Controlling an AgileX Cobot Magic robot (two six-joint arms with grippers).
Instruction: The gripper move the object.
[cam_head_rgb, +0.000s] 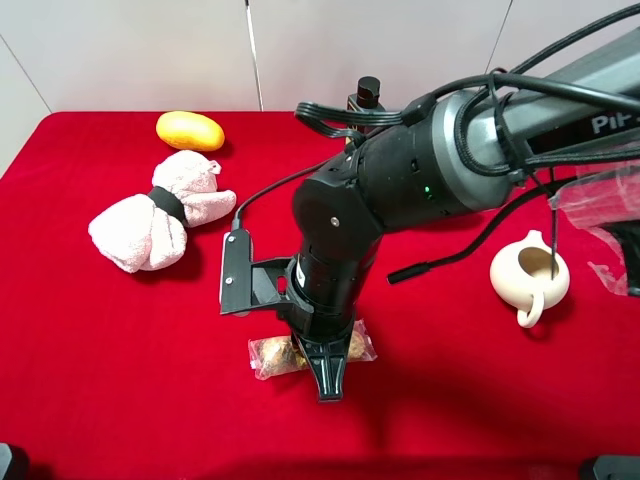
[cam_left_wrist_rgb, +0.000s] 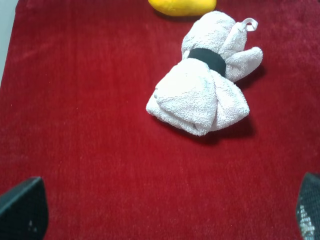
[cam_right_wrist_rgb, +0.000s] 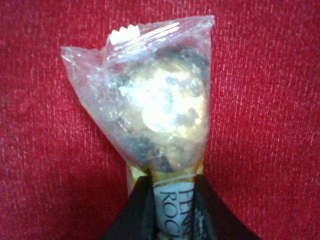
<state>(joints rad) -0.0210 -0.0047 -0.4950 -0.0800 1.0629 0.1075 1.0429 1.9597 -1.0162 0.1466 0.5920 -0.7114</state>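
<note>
Nearest the front edge of the red cloth-covered counter (cam_head_rgb: 120, 400), the clear plastic packet (cam_right_wrist_rgb: 160, 105) of round gold-foiled chocolates lies on the cloth. Its yellow-labelled part is pinched between the black fingers of the right hand (cam_right_wrist_rgb: 173, 200), which is clenched on it. Risk: the slick, loose film may slip from so narrow a grip as it is moved, or a hard squeeze may crush a chocolate. The left hand (cam_left_wrist_rgb: 165, 212) hangs released, fingertips well apart. Farther back stand a cream ceramic teapot (cam_head_rgb: 528, 272), contents not visible, and a rolled pink towel banded in black (cam_head_rgb: 155, 222). Farthest lies a yellow oval fruit (cam_head_rgb: 190, 130).
</note>
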